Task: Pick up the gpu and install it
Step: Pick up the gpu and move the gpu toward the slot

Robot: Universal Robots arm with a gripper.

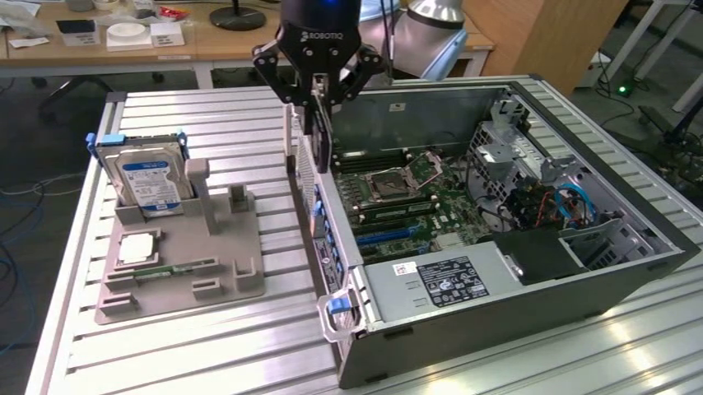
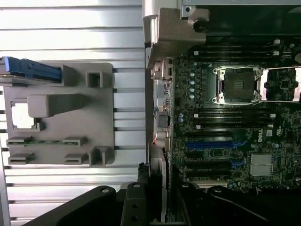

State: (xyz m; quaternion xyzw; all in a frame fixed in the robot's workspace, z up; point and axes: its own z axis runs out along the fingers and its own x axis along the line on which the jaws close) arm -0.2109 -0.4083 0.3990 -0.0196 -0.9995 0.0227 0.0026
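Observation:
My gripper (image 1: 318, 89) is shut on the gpu (image 1: 321, 141), which hangs edge-on below the fingers with its silvery end bracket (image 1: 289, 132) up between them. The card is in the air over the rear wall of the open computer case (image 1: 495, 306), above the motherboard (image 1: 409, 191). In the wrist view the gpu (image 2: 160, 181) appears as a thin upright edge between my dark fingers (image 2: 134, 207), close to the case's rear edge and beside the blue expansion slot (image 2: 209, 144).
A grey holder tray (image 1: 187, 276) lies on the slatted table on the exterior view's left. It carries the upright hard drive (image 1: 148, 183), a processor chip (image 1: 137, 247) and a narrow memory stick (image 1: 165, 270). The power supply (image 1: 445, 284) fills the case's near corner.

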